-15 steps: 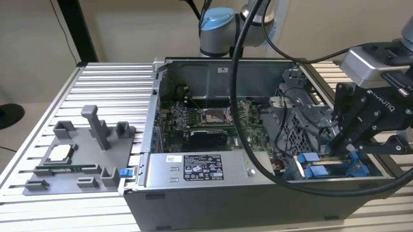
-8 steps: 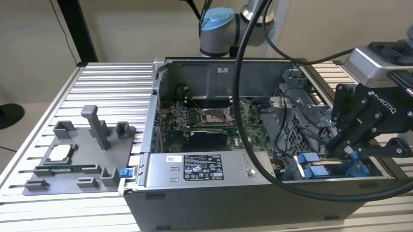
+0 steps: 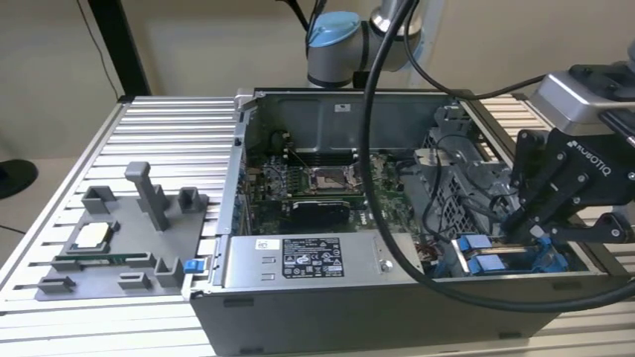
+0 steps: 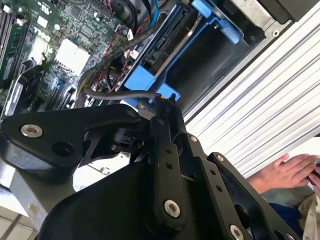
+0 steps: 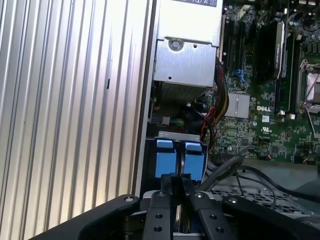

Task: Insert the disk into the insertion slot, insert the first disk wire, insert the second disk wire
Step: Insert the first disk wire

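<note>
My gripper hangs at the lower right of the exterior view, inside the computer case. Its fingers are narrow, pinched on the end of a grey disk wire. Just beside them, the disk sits in the insertion slot.

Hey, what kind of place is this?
Likely a robotics lab bench for computer assembly: an open computer case sits on a ribbed aluminium table, a robot arm reaches over it, and a grey parts tray lies beside it.
</note>
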You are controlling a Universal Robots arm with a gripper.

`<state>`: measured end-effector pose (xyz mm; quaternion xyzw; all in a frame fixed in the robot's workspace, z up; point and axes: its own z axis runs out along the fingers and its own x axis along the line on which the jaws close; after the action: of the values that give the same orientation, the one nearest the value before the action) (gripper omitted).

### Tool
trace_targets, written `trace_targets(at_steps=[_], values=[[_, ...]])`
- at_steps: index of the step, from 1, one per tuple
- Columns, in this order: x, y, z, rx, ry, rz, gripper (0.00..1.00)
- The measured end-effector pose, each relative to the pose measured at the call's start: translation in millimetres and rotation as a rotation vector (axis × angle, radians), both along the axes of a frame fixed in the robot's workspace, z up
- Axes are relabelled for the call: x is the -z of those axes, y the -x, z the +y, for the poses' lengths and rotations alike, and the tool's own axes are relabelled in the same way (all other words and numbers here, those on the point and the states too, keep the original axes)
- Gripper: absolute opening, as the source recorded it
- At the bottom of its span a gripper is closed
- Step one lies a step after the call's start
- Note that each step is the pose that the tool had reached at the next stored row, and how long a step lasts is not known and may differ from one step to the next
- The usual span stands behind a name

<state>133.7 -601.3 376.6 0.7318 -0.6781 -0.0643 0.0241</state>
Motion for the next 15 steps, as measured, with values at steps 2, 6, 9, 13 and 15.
trace_targets(at_steps=[2, 6, 9, 13, 15], values=[[0.1, -1.0, -2.4, 0.0, -0.0001, 0.0026, 0.0], [0.1, -3.7, -7.3, 0.0, -0.0001, 0.0108, 0.0], [0.3, -5.3, -9.6, 0.0, -0.0001, 0.0169, 0.0], [0.2, -5.4, -9.7, 0.0, -0.0001, 0.019, 0.0], [0.5, -5.4, -9.8, 0.0, -0.0001, 0.0199, 0.0]])
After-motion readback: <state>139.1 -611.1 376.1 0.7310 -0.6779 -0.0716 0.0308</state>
